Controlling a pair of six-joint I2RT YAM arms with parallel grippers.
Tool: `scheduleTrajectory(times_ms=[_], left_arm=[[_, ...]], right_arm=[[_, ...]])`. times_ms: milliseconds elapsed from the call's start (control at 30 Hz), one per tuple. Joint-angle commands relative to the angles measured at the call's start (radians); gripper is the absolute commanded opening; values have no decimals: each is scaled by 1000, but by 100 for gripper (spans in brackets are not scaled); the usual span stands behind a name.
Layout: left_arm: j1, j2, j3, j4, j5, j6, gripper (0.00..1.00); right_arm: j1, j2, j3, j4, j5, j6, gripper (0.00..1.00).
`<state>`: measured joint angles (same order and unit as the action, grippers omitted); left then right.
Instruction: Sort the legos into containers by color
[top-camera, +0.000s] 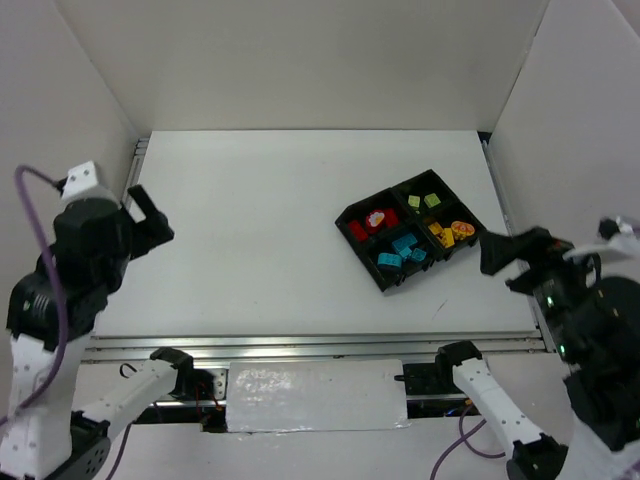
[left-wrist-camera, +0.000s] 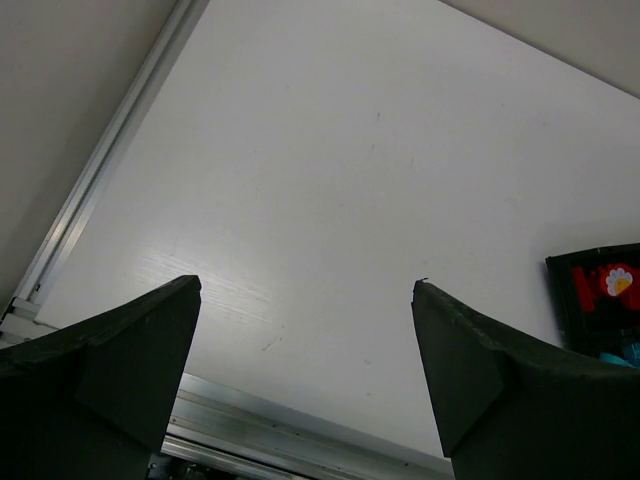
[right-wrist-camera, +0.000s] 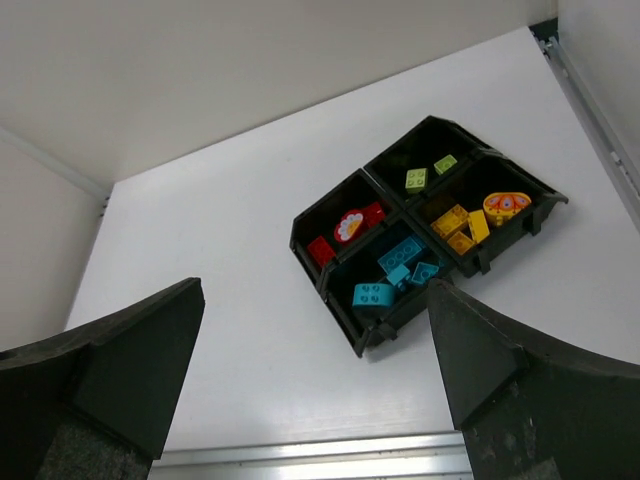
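The black four-compartment tray (top-camera: 346, 219) sits at the right of the table, turned at an angle; it also shows in the right wrist view (right-wrist-camera: 303, 228). Red bricks (top-camera: 378, 218) fill its left compartment, cyan-blue bricks (top-camera: 404, 248) the near one, light green bricks (top-camera: 424, 201) the far one, yellow-orange bricks (top-camera: 450, 233) the right one. No brick lies loose on the table. My left gripper (top-camera: 150, 218) is open and empty at the far left. My right gripper (top-camera: 508, 260) is open and empty, just right of the tray.
White walls stand behind and at both sides of the white table (top-camera: 270, 220). A metal rail (top-camera: 310, 345) runs along the near edge. A sliver of the tray with a red brick (left-wrist-camera: 610, 285) shows at the right edge of the left wrist view.
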<state>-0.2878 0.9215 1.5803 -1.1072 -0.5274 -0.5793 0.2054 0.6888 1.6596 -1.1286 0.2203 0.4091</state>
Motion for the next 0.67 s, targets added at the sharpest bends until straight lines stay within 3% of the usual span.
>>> scheduleTrajectory(times_ms=[0, 300, 633], left_arm=[[-2, -131, -81, -43, -5, 33, 99], [-40, -482, -175, -169, 24, -2, 100], [-42, -532, -181, -172, 21, -11, 100]], right_arm=[[11, -132, -66, -86, -33, -15, 100], [9, -360, -156, -212, -102, 13, 100], [11, -413, -162, -214, -75, 23, 100]])
